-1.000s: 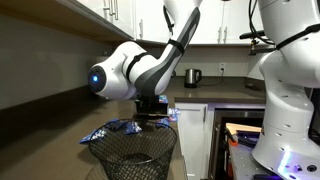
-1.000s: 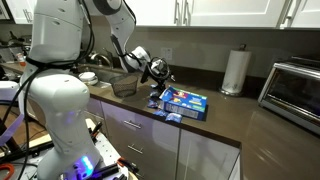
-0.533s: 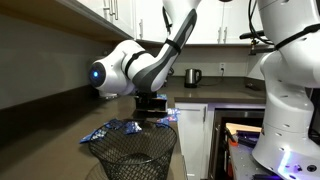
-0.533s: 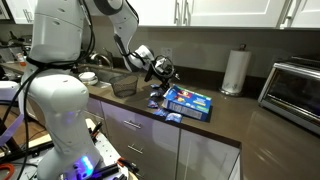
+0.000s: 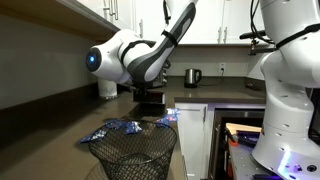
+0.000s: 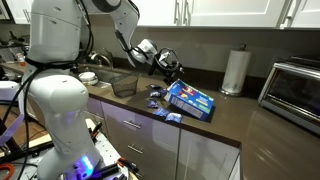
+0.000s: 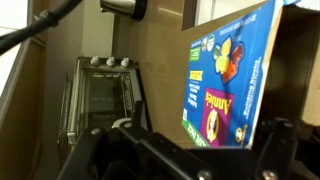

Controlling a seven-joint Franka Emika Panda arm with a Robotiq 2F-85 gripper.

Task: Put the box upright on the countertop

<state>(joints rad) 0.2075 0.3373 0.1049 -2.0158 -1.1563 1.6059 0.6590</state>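
The box (image 6: 192,98) is a flat blue carton with white, red and yellow print. It tilts on the dark countertop (image 6: 255,130), with its end toward the arm raised and its far end low. My gripper (image 6: 169,76) is open at the raised end. In the wrist view the box (image 7: 230,70) stands between the jaws (image 7: 195,150), printed face to the camera. In the exterior view from behind the basket, the gripper (image 5: 150,97) is mostly hidden behind the arm.
A black wire basket (image 6: 125,85) (image 5: 130,155) stands beside the arm. Small blue snack packets (image 6: 160,103) (image 5: 110,130) lie by the box. A paper towel roll (image 6: 234,72) and a silver toaster oven (image 6: 295,85) (image 7: 105,95) stand further along the counter.
The gripper has risen with one end of the box. The box has gone from lying flat to tilted up on its far end.
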